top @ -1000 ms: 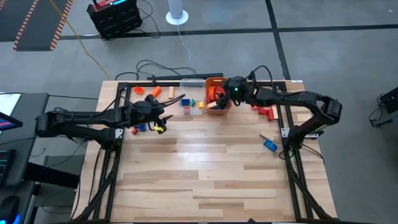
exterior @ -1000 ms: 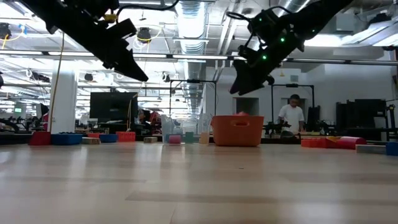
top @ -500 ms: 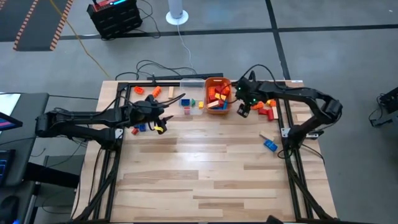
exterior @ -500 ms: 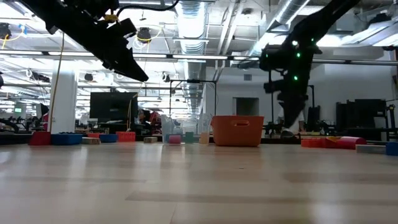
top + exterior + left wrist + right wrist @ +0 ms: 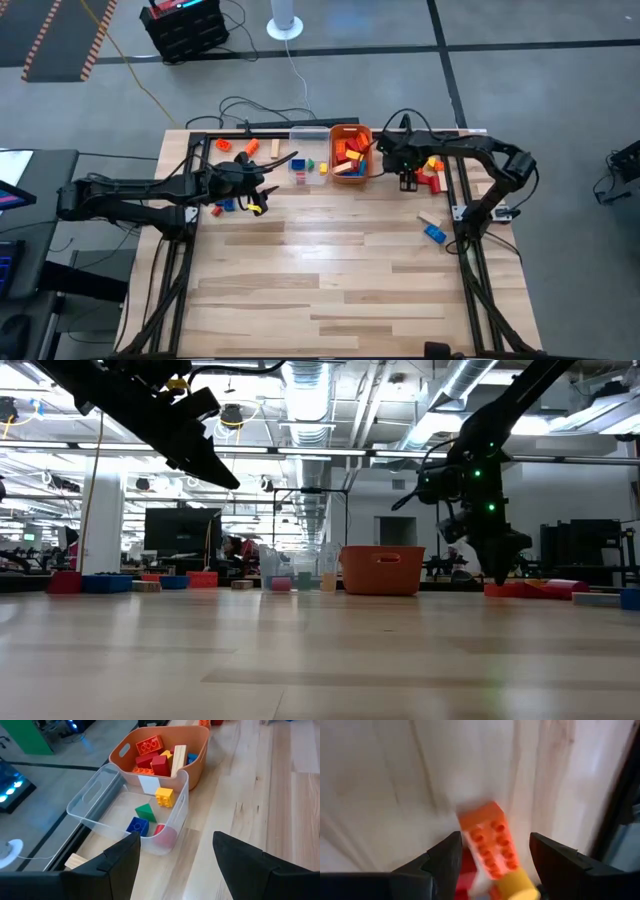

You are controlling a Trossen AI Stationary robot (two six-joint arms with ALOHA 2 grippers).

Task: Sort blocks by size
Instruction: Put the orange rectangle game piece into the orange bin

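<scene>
- Right gripper (image 5: 408, 180) poised over a small cluster of blocks at the table's right rear, just beside the orange tub (image 5: 350, 133); jaws stand open and empty, fingers pointing down at the wood.
- Right wrist view looks straight onto an orange studded block (image 5: 488, 838) lying flat between the open fingers, a yellow piece (image 5: 516, 884) and a red piece (image 5: 465, 867) touching its near end. Judged: the arm is lining up to pick from this cluster, so spread jaws make sense.
- Crowding is the snag: the neighbours touch the orange block, so a close could catch more than one.
- Left gripper (image 5: 262, 190) hangs above the table left of the clear tub (image 5: 310, 135), jaws open, nothing held; it seems to be waiting.
- Sorted so far: orange tub holds larger red, orange and wood pieces (image 5: 160, 759); clear tub (image 5: 100, 795) holds small yellow, green, blue and red ones.
- Loose blocks remain: an orange pair (image 5: 235, 146) at left rear, a few (image 5: 228, 207) under the left arm, a blue one (image 5: 434, 233) with a wood bar apart at right.
- Right-hand frame rail runs close behind the cluster; little room there.
</scene>
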